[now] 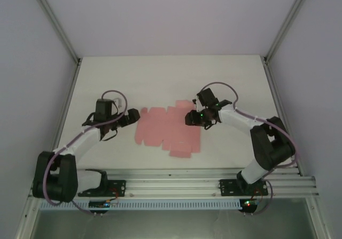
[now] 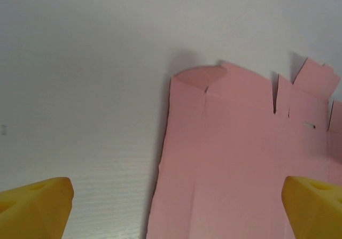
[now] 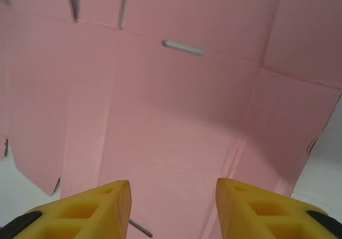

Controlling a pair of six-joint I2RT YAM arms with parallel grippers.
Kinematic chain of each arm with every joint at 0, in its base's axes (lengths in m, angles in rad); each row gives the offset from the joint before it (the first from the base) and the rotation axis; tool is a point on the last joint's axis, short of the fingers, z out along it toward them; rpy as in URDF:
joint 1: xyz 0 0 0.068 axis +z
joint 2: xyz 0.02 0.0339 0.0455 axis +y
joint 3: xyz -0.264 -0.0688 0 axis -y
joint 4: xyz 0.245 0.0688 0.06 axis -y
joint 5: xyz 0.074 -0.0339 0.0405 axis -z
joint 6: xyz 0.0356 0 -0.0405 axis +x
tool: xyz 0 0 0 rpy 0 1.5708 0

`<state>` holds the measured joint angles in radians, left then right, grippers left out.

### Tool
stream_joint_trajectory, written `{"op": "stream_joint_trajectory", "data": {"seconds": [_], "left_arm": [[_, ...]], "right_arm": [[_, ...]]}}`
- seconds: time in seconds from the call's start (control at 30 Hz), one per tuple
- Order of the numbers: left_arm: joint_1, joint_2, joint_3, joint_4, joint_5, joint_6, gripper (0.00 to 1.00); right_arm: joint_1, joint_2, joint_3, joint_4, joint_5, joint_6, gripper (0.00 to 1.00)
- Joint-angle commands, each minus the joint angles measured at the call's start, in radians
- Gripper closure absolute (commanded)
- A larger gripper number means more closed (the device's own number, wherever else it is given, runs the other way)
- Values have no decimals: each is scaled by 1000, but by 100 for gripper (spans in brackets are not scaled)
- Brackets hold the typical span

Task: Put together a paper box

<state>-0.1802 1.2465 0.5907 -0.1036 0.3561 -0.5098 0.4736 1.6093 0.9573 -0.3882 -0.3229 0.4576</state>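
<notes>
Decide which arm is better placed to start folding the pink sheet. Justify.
Right, probably. The right gripper hangs over the paper box, near its right panels. The left gripper sits wide open at its left edge, one finger over table.

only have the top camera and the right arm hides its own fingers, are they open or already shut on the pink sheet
Observer: From the right wrist, the right gripper has its fingers apart with a clear gap. The paper box sheet lies below that gap, and I see nothing pinched.
Operator: and the left one
Observer: The left gripper is wide open, and the sheet's left edge runs up between its fingers.
Operator: is the sheet flat there
Observer: Not quite. The end flap at the far end of that edge curls up off the table.
</notes>
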Motion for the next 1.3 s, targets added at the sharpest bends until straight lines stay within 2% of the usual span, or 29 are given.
{"op": "stream_joint_trajectory", "data": {"seconds": [0.0, 0.13, 0.23, 0.37, 0.6, 0.7, 0.8, 0.87, 1.07, 1.17, 1.27], "left_arm": [[-15, 45, 39, -11, 111, 12, 1], [-22, 91, 45, 4, 141, 22, 0], [-26, 132, 49, 31, 200, 28, 0], [-47, 191, 70, 22, 215, 45, 1], [-79, 317, 114, 42, 261, 65, 2], [-82, 355, 125, 67, 319, 67, 8], [-82, 357, 109, 148, 424, 57, 15], [-82, 332, 87, 211, 477, 46, 19], [-84, 231, -4, 448, 545, -17, 34], [-107, 241, 40, 334, 459, 18, 39], [-143, 247, 89, 252, 399, 66, 49]], "right_arm": [[-52, 58, -38, 7, -54, 33, 55], [-110, 119, -93, 34, -34, 11, 55], [-146, 170, -138, 79, -59, 7, 60], [-156, 183, -191, 135, -52, 23, 63], [-164, 172, -210, 155, -65, 12, 64], [-167, 177, -209, 155, -67, 9, 64], [-167, 182, -214, 160, -69, 6, 64], [-169, 184, -218, 164, -69, 5, 64], [-179, 182, -232, 188, -87, -2, 64], [-180, 174, -241, 215, -104, -3, 64], [-181, 172, -239, 214, -108, -11, 64]]}}
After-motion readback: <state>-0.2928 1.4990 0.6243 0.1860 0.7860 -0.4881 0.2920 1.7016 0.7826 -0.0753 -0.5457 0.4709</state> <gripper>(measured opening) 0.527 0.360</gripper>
